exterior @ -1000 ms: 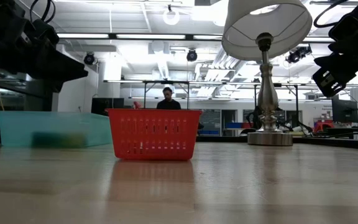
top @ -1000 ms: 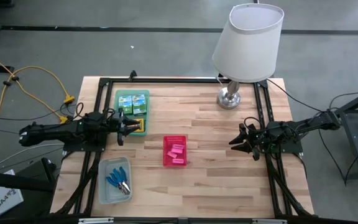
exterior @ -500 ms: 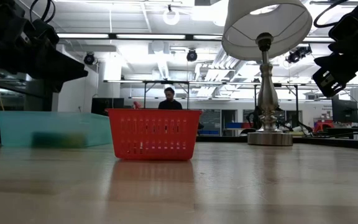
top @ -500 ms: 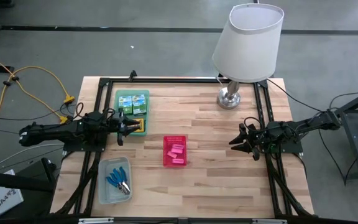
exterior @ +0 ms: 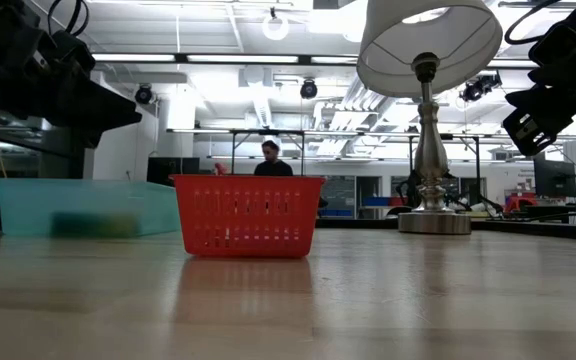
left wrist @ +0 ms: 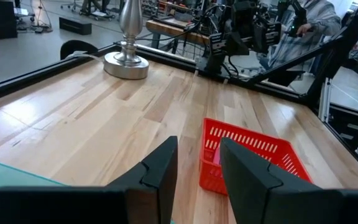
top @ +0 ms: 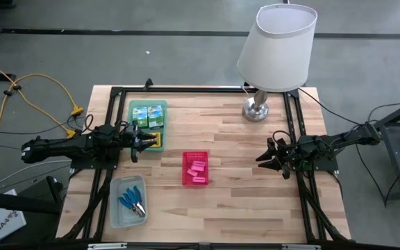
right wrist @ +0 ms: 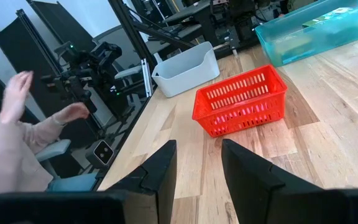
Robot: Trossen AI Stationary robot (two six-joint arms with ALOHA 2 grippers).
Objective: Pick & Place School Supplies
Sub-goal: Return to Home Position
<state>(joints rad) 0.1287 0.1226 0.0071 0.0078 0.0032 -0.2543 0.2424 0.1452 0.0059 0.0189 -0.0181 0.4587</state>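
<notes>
Green-and-yellow boxes (top: 148, 114) lie in the flat green tray (top: 160, 125) at the table's far left. Pink eraser blocks (top: 197, 169) sit in the red basket (top: 194, 156) at mid-table. Blue-handled tools (top: 130, 201) lie in the clear bin (top: 117, 208) near the left front. My left gripper (top: 142, 142) is open and hovers at the tray's near edge beside a yellow-sided box (top: 156, 139); its wrist view (left wrist: 197, 168) shows nothing between the fingers. My right gripper (top: 264, 157) is open above the table's right side, with nothing between its fingers (right wrist: 197, 168).
A lamp (top: 259, 107) with a white shade stands at the far right of the table. Black frame rails (top: 186, 89) run along the table's edges. A person's hand (right wrist: 17, 93) shows beyond the table in the right wrist view. Bare wood lies between basket and right gripper.
</notes>
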